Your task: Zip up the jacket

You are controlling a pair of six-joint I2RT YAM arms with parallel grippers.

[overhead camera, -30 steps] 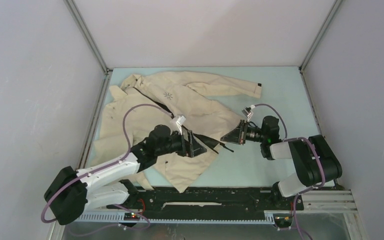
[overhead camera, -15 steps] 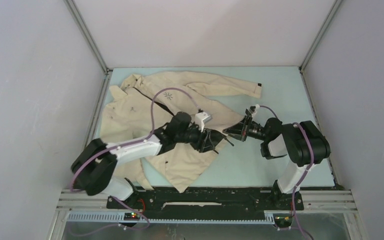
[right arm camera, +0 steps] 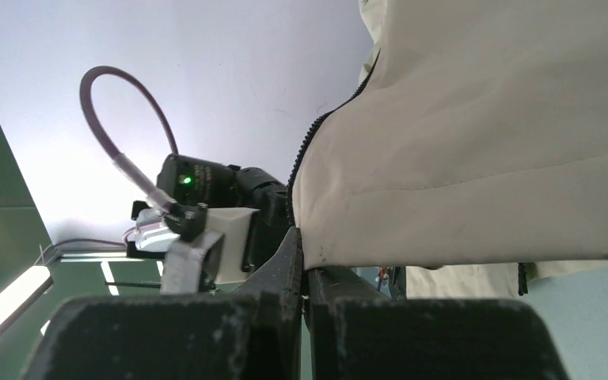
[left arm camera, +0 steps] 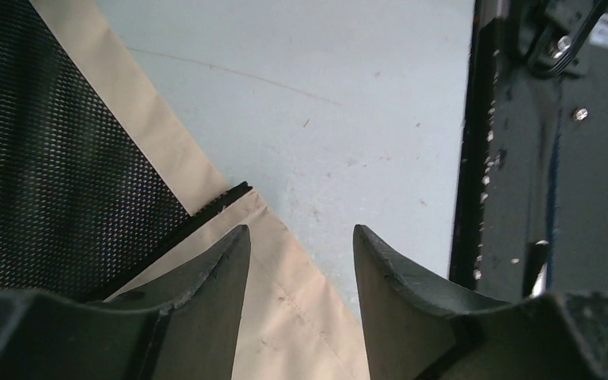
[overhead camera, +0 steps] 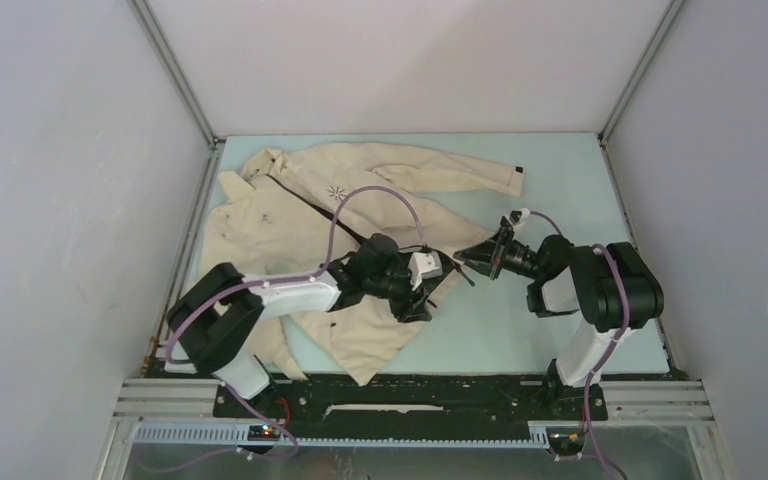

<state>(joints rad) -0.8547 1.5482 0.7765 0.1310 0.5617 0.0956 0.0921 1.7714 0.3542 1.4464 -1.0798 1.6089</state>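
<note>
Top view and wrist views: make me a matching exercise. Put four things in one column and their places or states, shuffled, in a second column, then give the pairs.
Things:
1. left gripper
2. right gripper
3. logo
4. cuff tab

Places or states:
A. shut on the jacket
B. at the end of the far sleeve
C. open, over the bottom end of the zipper
D. on the chest, beside the zipper

Pairs: 1-C, 2-A, 3-D, 4-B
</note>
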